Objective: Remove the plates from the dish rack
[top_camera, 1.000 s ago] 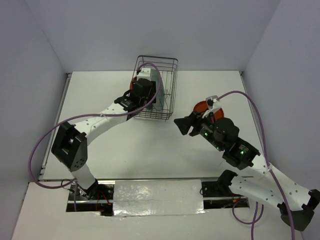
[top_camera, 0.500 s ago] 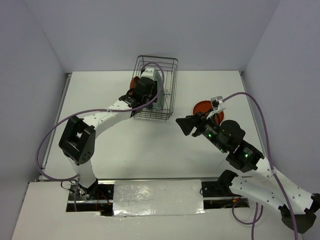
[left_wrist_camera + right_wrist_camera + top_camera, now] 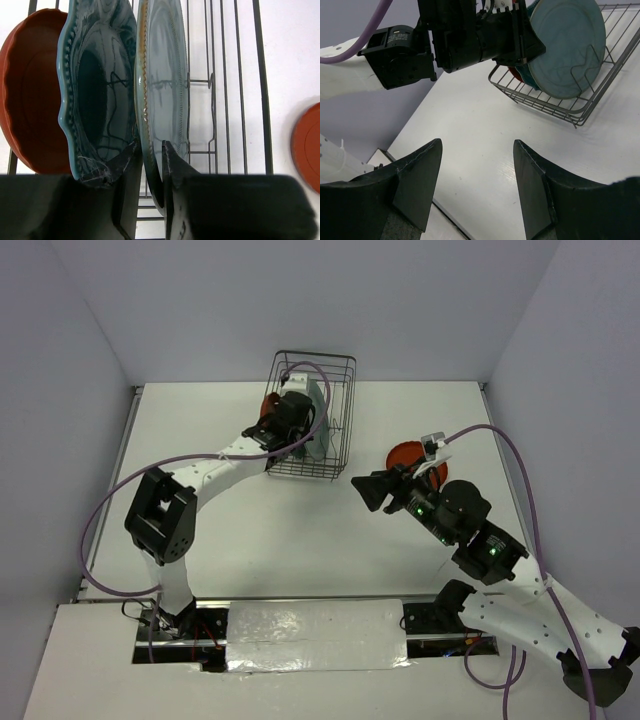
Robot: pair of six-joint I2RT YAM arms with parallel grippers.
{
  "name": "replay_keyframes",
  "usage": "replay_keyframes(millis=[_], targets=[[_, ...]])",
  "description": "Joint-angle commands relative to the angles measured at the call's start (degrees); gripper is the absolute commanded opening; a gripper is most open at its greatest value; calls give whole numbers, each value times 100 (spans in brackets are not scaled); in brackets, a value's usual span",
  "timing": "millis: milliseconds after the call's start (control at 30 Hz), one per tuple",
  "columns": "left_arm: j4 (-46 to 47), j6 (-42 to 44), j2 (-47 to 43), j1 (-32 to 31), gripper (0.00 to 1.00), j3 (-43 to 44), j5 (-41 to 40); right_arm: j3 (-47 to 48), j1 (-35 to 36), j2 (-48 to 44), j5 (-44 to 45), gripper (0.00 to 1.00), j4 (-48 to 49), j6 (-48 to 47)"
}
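The left gripper (image 3: 151, 152) stands low at the near edge of the pale grey-teal plate (image 3: 162, 75), jaws drawn in to a narrow slot with the plate's rim inside it. 1 finger is on each face and no gap shows, so it reads as a pinch on that rim.

The plate stands on edge in the dish rack (image 3: 261, 75). Its flat faces look sideways and its plane runs straight away from the claw. The jaws therefore bite across its thickness, and the way out is probably along that plane, up and clear of the prongs.

The left finger sits in the tight space between this plate and the scalloped teal-blue plate (image 3: 95, 90), which stands just beside it. That neighbour could be dragged if the lift tilts. Beyond it, an orange-red plate (image 3: 30, 95) leans at the rack's far left.

Another orange-red plate (image 3: 405, 455) lies flat on the table (image 3: 300, 530), outside the rack. The right gripper (image 3: 477, 145) hangs near it, well apart from the rack, jaws spread and empty.
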Motion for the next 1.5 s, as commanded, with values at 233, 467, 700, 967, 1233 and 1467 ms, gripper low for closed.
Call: replay_keyframes(millis=[233, 467, 700, 967, 1233, 1467], targets=[[-159, -61, 204, 3, 0, 623, -51, -41, 12, -118, -58, 66, 286, -96], [-537, -17, -7, -103, 0, 799, -587, -50, 21, -118, -85, 66, 303, -105], [-599, 53, -130, -138, 0, 930, -701, -50, 21, -153, -67, 66, 295, -122], [-871, 255, 81, -261, 0, 1466, -913, -76, 21, -144, -93, 66, 312, -113], [-1003, 255, 20, -252, 0, 1677, -833, -50, 21, -135, -120, 66, 303, -96], [-1205, 203, -121, -278, 0, 1941, -781, -41, 4, -232, -120, 66, 268, -105]])
